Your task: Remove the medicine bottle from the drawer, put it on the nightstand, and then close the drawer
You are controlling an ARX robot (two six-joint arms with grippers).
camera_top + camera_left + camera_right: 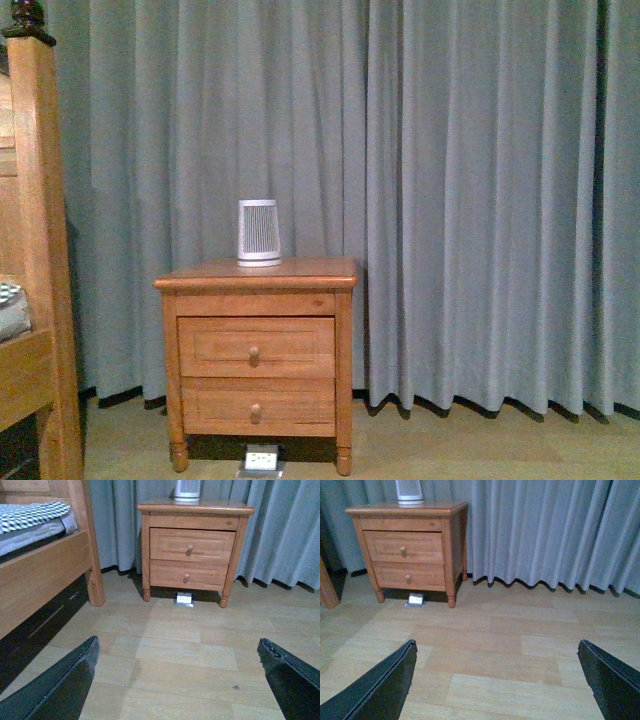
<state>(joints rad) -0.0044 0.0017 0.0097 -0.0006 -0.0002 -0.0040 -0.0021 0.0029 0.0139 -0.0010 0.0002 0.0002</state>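
The orange-brown nightstand [256, 274] stands against the curtain, some way ahead of both arms. Its upper drawer [256, 346] is pushed in flush, round knob in the middle; the same drawer [192, 545] appears in the left wrist view and the drawer [404, 547] in the right wrist view. The medicine bottle is hidden. My left gripper [177, 647] hangs open over bare floor, far short of the nightstand [195, 507]. My right gripper [497, 647] is open too, over the floor to the right of the nightstand [407, 510]. Neither arm shows in the front view.
A white-grey ribbed device [259, 233] stands on the nightstand top. A lower drawer [256, 406] sits under the upper one. A small white object [260, 460] lies on the floor beneath. The wooden bed frame [35, 250] is at the left, grey curtain [480, 200] behind.
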